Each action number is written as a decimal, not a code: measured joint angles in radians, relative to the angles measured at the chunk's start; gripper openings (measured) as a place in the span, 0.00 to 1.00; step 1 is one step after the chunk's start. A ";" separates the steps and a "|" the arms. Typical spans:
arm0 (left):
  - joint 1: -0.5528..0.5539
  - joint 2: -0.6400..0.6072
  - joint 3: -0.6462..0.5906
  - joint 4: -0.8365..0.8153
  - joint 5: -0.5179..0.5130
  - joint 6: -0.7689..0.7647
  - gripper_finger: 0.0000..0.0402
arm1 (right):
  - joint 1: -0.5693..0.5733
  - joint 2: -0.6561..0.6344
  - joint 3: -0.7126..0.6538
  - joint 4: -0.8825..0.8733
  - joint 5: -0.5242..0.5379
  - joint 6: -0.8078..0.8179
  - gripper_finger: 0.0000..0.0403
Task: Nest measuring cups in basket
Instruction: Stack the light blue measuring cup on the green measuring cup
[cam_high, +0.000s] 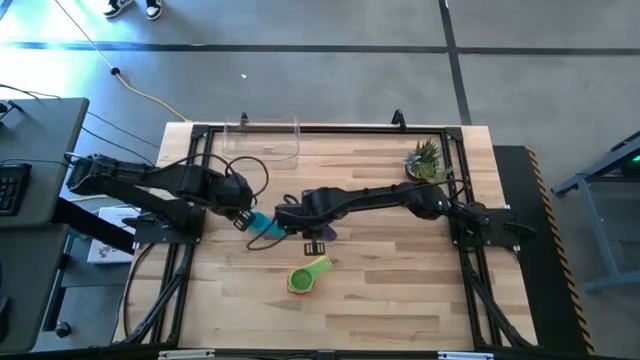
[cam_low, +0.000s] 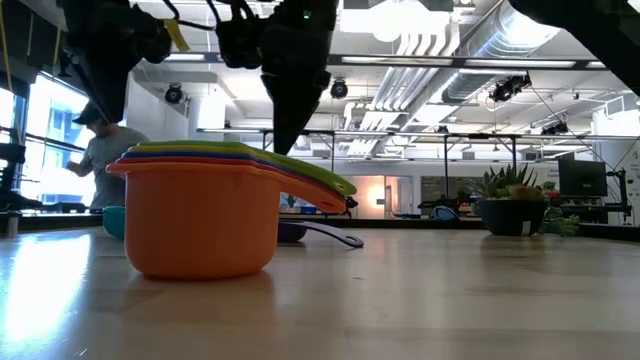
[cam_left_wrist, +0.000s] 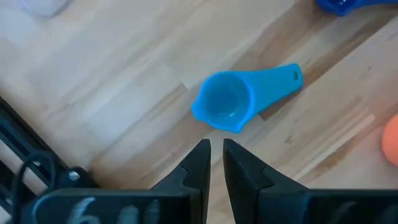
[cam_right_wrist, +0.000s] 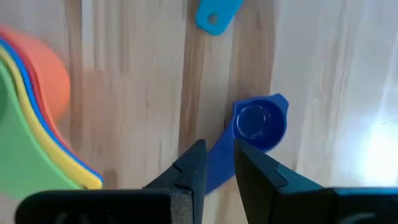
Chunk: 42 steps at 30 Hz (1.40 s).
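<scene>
I am hovering my left gripper (cam_left_wrist: 212, 163) well above the teal cup (cam_left_wrist: 229, 107), fingers nearly together with only a slit between them, holding nothing. My right gripper (cam_right_wrist: 217, 163) is hanging over the handle of the dark blue cup (cam_right_wrist: 256, 123), jaws narrowly parted, not yet clamping anything. Both cups are lying loose on the table (cam_high: 400, 290) near its middle. Closer to the front edge, a nested stack (cam_low: 205, 205) is sitting on the wood, orange outermost with blue, yellow and green showing inside it; I cannot tell its full count. The basket (cam_high: 262, 140) is standing at the far edge, and I am seeing no cups in it. So I am judging the nesting partly done, with 2 loose cups and the basket placement left.
</scene>
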<state>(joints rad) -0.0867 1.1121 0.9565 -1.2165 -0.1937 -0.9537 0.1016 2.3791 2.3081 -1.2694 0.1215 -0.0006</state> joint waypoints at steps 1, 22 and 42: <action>0.016 0.000 0.000 -0.001 0.001 0.022 0.09 | -0.006 0.000 0.000 0.011 -0.009 0.020 0.18; 0.259 0.000 -0.178 0.077 0.184 0.382 0.09 | -0.081 0.000 0.000 0.184 -0.086 0.344 0.18; 0.259 0.001 -0.195 0.330 0.183 0.668 0.22 | -0.084 0.000 0.000 0.081 0.002 0.429 0.18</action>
<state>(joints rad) 0.1719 1.1132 0.7616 -0.8869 -0.0105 -0.2853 0.0179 2.3791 2.3081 -1.1885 0.1234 0.4287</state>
